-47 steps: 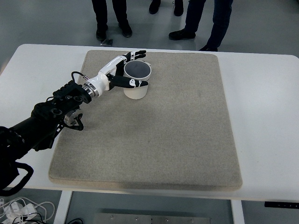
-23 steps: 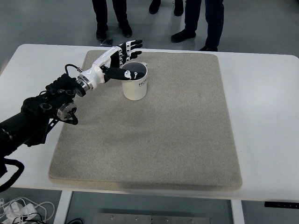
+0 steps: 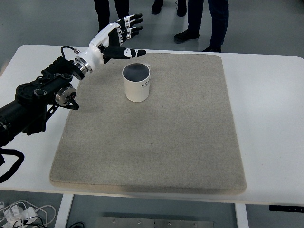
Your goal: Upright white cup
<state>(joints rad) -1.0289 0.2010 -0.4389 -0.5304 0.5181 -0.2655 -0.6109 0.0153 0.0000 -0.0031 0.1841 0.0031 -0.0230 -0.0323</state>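
A white cup with dark lettering stands upright on the beige mat, its dark inside facing up. My left hand hovers above and behind the cup to its left, fingers spread and holding nothing, apart from the cup. The left arm reaches in from the left edge. The right arm is out of view.
The mat covers most of the white table. Several people's legs and shoes stand on the floor beyond the table's far edge. Cables lie on the floor at the bottom left.
My left hand has moved away from the cup and risen up and back to the left, fingers open. The cup stays upright in place.
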